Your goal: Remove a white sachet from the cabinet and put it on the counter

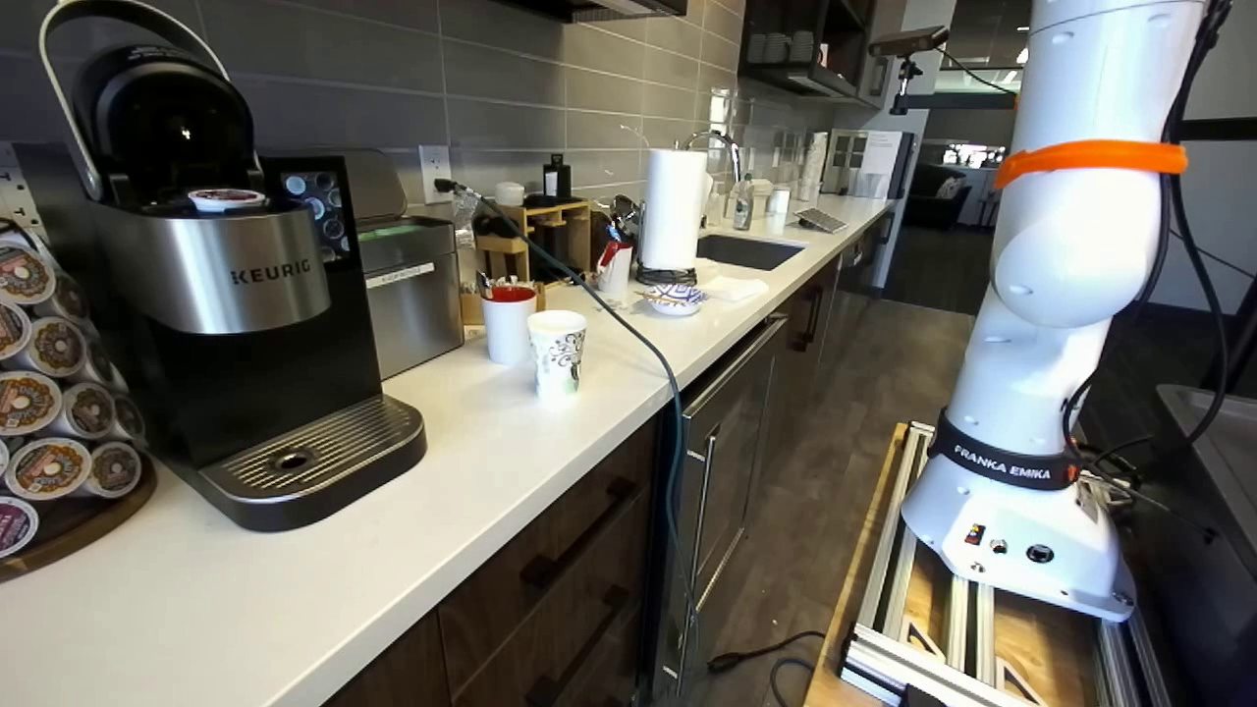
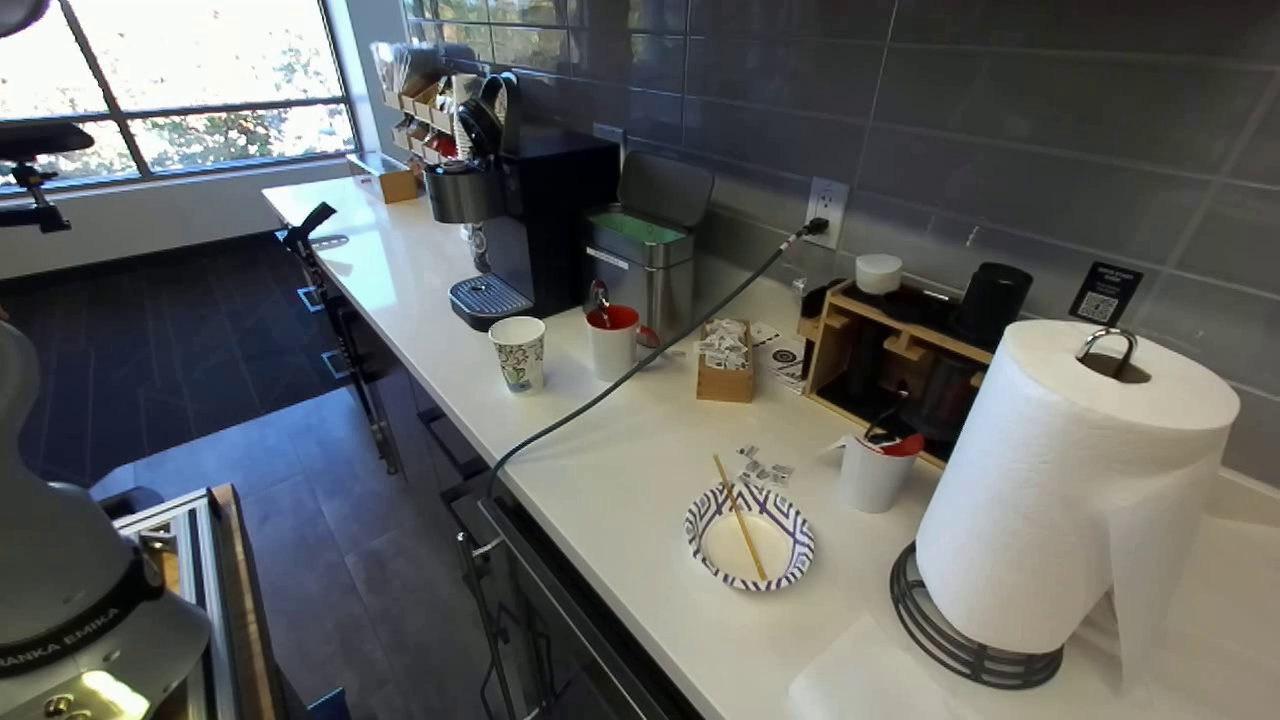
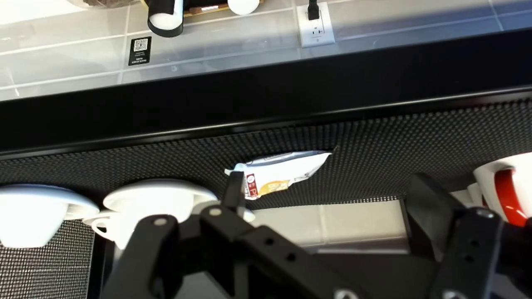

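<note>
The white sachet [image 3: 286, 168], with red and orange print, lies on the black mesh mat inside the cabinet [image 3: 266, 97] in the wrist view, which stands upside down. My gripper [image 3: 328, 182] is open, with the sachet seen between its fingers, nearer the left one. That left fingertip covers a bit of the sachet's left end; whether it touches cannot be told. The cabinet shows in an exterior view as a dark lower edge [image 1: 599, 10]. The counter shows in both exterior views [image 1: 471, 471] [image 2: 620, 490]. The gripper and sachet are out of sight in both exterior views.
White cups with saucers [image 3: 153, 203] stand left of the sachet and a red-and-white mug [image 3: 490, 185] at the right. On the counter are a coffee machine [image 1: 245, 265], a paper cup [image 2: 518, 355], a patterned bowl [image 2: 750, 535] and a paper towel roll [image 2: 1070, 500]. A cable [image 2: 640, 370] crosses it.
</note>
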Motion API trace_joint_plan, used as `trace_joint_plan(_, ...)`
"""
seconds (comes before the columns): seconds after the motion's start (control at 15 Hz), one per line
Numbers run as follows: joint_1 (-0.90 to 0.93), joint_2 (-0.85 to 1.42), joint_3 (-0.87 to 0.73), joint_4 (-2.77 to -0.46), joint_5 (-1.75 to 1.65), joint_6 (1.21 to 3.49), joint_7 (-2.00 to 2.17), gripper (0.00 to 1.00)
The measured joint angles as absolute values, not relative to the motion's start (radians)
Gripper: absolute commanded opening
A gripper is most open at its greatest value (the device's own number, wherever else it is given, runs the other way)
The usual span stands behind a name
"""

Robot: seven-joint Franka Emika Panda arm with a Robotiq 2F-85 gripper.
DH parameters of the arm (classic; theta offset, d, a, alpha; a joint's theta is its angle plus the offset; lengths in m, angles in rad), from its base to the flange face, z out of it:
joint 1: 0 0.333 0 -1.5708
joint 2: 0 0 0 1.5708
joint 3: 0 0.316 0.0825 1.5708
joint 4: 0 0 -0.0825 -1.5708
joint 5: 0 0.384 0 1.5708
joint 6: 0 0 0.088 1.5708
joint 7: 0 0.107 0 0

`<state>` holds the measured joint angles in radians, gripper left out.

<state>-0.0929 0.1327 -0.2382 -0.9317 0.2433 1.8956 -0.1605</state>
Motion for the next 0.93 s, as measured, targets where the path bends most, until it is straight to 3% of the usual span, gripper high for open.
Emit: trace_joint_plan(0.93, -0.141, 0.183, -0.261, -0.931, 0.352, 1.985, -0.056, 1.0)
